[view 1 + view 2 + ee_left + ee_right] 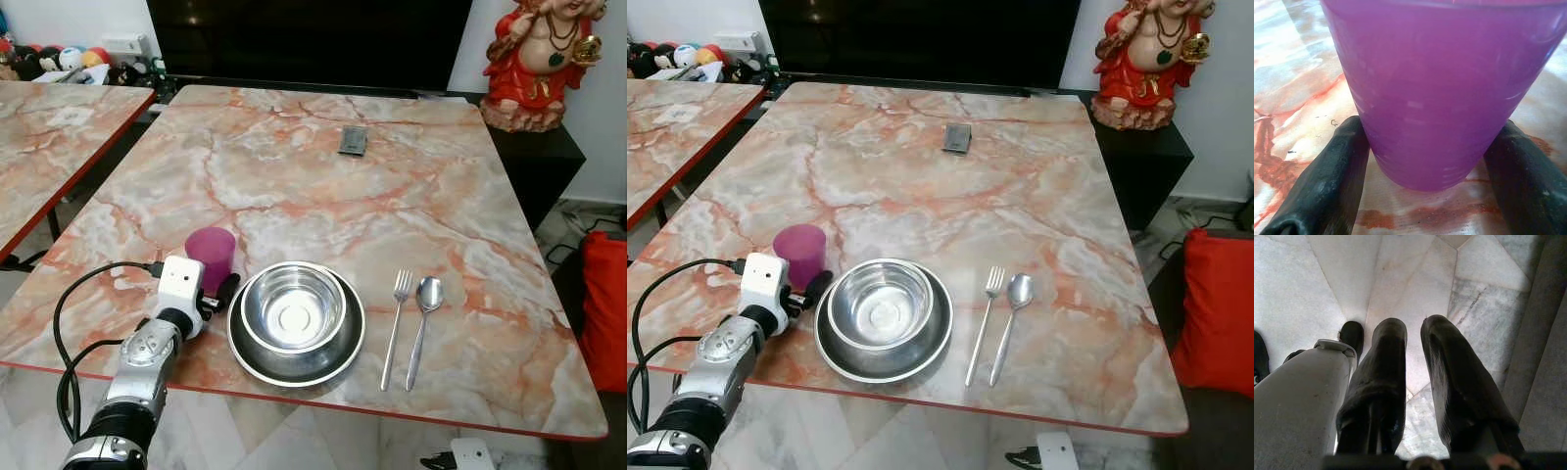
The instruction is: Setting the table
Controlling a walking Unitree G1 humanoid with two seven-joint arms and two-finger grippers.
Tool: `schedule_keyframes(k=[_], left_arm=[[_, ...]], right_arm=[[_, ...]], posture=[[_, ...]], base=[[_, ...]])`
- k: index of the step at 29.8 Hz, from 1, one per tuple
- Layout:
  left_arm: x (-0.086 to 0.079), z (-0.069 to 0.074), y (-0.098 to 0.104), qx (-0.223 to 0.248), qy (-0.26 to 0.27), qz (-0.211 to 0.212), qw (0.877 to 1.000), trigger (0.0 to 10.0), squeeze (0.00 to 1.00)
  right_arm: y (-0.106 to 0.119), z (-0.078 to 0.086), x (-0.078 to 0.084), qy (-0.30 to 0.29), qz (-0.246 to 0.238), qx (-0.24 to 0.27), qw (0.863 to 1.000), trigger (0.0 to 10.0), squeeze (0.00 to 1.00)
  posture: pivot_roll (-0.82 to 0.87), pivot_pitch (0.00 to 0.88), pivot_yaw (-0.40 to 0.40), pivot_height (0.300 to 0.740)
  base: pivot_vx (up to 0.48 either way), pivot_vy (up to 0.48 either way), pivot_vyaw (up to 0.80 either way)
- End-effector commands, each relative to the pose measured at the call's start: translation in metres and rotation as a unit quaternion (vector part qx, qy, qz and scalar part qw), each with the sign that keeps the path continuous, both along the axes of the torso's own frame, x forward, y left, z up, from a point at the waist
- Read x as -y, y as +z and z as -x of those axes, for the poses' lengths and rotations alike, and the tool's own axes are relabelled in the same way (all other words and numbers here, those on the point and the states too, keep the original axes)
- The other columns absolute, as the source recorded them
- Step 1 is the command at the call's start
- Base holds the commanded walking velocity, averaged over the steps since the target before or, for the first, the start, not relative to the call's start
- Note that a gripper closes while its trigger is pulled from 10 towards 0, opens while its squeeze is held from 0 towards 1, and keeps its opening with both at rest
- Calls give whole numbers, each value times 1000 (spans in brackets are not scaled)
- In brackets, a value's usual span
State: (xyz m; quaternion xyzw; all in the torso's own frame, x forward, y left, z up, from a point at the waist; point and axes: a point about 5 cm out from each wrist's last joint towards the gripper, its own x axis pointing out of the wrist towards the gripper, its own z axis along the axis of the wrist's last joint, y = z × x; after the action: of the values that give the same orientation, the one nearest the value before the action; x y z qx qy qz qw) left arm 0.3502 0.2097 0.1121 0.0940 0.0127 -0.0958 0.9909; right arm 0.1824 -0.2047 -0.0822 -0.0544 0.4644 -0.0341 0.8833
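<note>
Two black fingers [1327, 181] of the left gripper [1425, 171] flank the purple cup [212, 257], one at each side of its base, touching or all but touching it — whether they actually clamp it I cannot tell. The cup stands upright on the marble table [323, 186], directly ahead of the gripper. Just beside the gripper, on its right, a steel bowl [293, 306] sits in a steel plate [245, 357]; farther right lie a fork [396, 323] and a spoon [423, 318], side by side. The right gripper [1413, 340] hangs over the tiled floor [1327, 279] — fingers slightly apart, holding nothing.
</note>
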Motion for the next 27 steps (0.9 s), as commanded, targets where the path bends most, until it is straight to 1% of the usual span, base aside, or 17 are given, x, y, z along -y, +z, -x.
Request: schedule_keyframes(k=[1, 5, 6, 8, 15, 16, 17, 21, 27], left_arm=[[-2, 0, 0, -5, -4, -15, 1000, 10000, 376], [-2, 0, 0, -5, -5, -18, 1000, 10000, 318], [-3, 0, -1, -6, -4, -18, 1000, 10000, 8], [-3, 1, -2, -8, -3, -19, 1000, 10000, 0], [-3, 1, -4, -11, -4, -19, 1000, 10000, 0], [-3, 1, -3, -11, -4, -19, 1000, 10000, 133], [-3, 1, -3, -10, -3, -18, 1000, 10000, 341], [-3, 1, -3, -10, -2, -19, 1000, 10000, 325], [-3, 1, -4, -10, -2, -19, 1000, 10000, 329]], right_arm=[[-2, 4, 0, -2, 0, -6, 1000, 10000, 0], [-2, 4, 0, -2, 0, -6, 1000, 10000, 0], [-2, 4, 1, -2, 0, -6, 1000, 10000, 0], [-2, 4, 1, -2, 0, -6, 1000, 10000, 0], [-2, 4, 1, -1, 0, -7, 1000, 10000, 0], [-2, 4, 1, -1, 1, -7, 1000, 10000, 0], [-2, 4, 1, -1, 1, -7, 1000, 10000, 0], [-2, 4, 1, 0, 1, -7, 1000, 10000, 0], [-2, 4, 1, 0, 1, -7, 1000, 10000, 0]], posture=[[20, 136, -19, 740], [19, 136, -19, 740], [19, 136, -20, 740], [19, 136, -20, 740], [20, 135, -21, 740], [20, 135, -21, 740], [20, 135, -22, 740], [19, 134, -22, 740], [20, 134, -22, 740]], base=[[0, 0, 0], [0, 0, 0], [0, 0, 0], [0, 0, 0], [0, 0, 0], [0, 0, 0], [0, 0, 0], [0, 0, 0], [0, 0, 0]])
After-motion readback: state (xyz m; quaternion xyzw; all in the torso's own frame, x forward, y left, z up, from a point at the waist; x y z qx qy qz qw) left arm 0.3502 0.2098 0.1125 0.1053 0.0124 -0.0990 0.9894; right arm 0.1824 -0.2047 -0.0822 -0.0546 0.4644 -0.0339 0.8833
